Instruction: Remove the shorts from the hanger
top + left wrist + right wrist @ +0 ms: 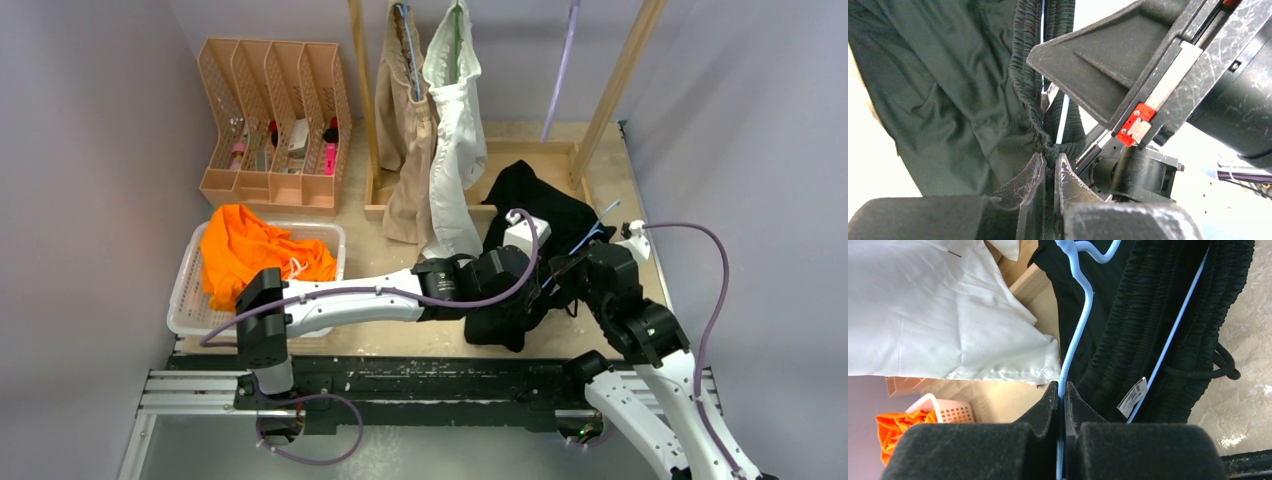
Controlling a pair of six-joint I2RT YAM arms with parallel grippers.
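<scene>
The black shorts [530, 200] are held up over the tabletop [610, 170], right of middle. My left pincer [1049, 161] pinches their waistband [1028, 75]; my right pincer [1063, 390] pinches the blue hanger [1083, 305]. If I pull crooked, the waistband may snag. The white basket [185, 290] at the near left holds the orange shorts [250, 250].

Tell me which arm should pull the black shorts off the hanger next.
Left, probably. The left gripper is shut on the waistband of the black shorts; the right gripper is shut on the blue hanger, better suited to steady it.
</scene>
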